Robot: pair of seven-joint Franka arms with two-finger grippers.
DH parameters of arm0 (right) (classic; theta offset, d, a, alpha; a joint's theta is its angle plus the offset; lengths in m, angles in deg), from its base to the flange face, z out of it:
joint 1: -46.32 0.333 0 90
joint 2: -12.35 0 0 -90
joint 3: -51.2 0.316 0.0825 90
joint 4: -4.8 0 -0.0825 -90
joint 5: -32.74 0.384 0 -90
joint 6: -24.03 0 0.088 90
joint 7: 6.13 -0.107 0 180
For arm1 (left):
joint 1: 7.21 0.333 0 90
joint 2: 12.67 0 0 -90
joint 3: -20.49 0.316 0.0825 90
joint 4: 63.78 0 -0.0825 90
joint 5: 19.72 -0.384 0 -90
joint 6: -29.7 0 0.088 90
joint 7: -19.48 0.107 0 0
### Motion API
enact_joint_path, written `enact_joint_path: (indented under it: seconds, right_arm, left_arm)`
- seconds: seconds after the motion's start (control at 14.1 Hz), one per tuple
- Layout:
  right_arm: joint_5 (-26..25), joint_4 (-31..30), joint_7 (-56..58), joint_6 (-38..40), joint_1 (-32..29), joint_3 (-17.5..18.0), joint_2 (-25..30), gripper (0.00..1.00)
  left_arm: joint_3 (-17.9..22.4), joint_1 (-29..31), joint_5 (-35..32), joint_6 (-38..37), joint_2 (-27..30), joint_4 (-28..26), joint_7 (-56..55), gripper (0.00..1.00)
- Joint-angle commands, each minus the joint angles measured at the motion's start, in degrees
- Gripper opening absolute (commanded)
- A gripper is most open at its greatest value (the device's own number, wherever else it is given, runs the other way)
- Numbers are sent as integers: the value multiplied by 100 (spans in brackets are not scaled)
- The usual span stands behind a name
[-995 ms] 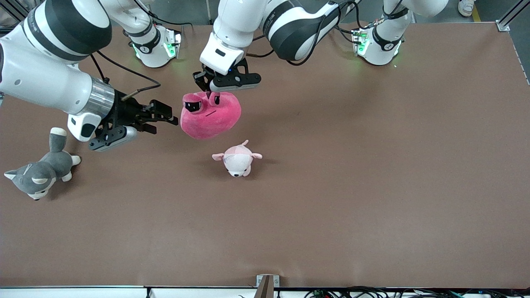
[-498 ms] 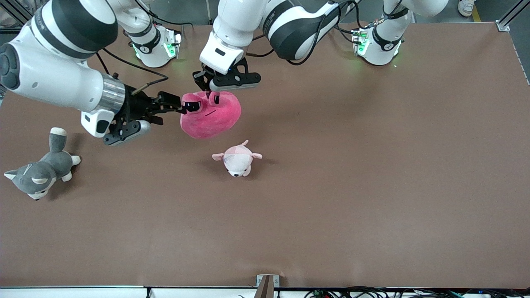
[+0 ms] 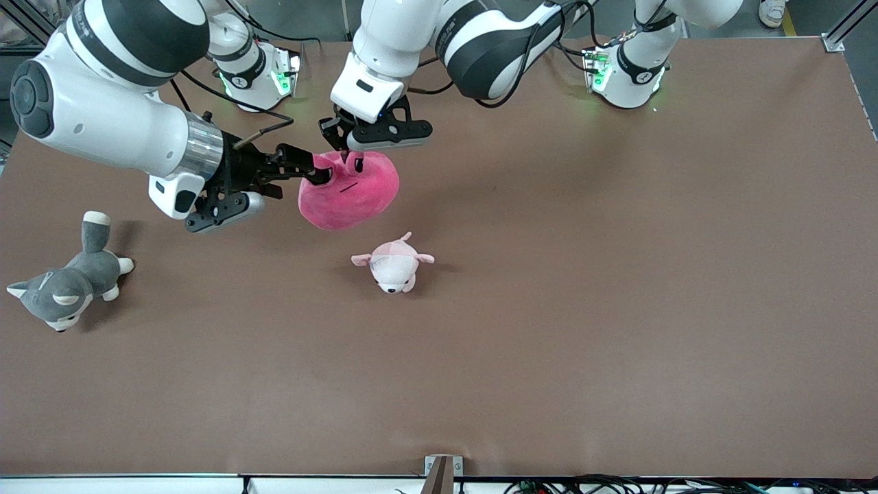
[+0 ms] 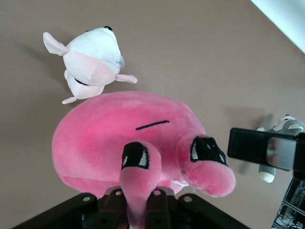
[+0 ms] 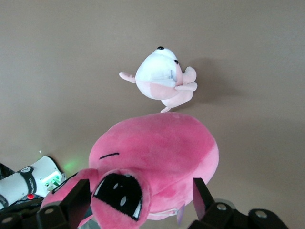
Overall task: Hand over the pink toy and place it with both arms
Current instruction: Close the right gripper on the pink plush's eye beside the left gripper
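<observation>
The pink toy [image 3: 351, 193], a hot-pink plush blob with two dark-eyed bumps, hangs above the table. My left gripper [image 3: 354, 160] is over it and shut on one eye bump; the left wrist view shows the fingers [image 4: 162, 210] pinching that bump on the toy [image 4: 124, 138]. My right gripper [image 3: 321, 173] is at the toy's side toward the right arm's end, open. In the right wrist view its fingers [image 5: 76, 198] stand on either side of the other eye bump of the toy [image 5: 162, 152], apart from it.
A small pale pink-and-white plush animal [image 3: 393, 264] lies on the table nearer to the front camera than the toy. A grey-and-white plush dog [image 3: 65, 285] lies near the right arm's end of the table.
My right gripper has moved in toward the toy, and its open fingers now stand around one eye bump. The left gripper and the toy have stayed in place.
</observation>
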Motion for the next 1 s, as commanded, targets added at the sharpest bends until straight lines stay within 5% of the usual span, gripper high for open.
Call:
enact_joint_path:
  seconds: [0.0,0.92]
  right_arm:
    - [241,12,-97,136,73,-41,42,94]
    - [232,3,-88,312,223,-50,16,88]
  left_arm:
    - [39,-69,48,15,-28,117,-67,0]
    - [39,-69,83,15,-37,117,-67,0]
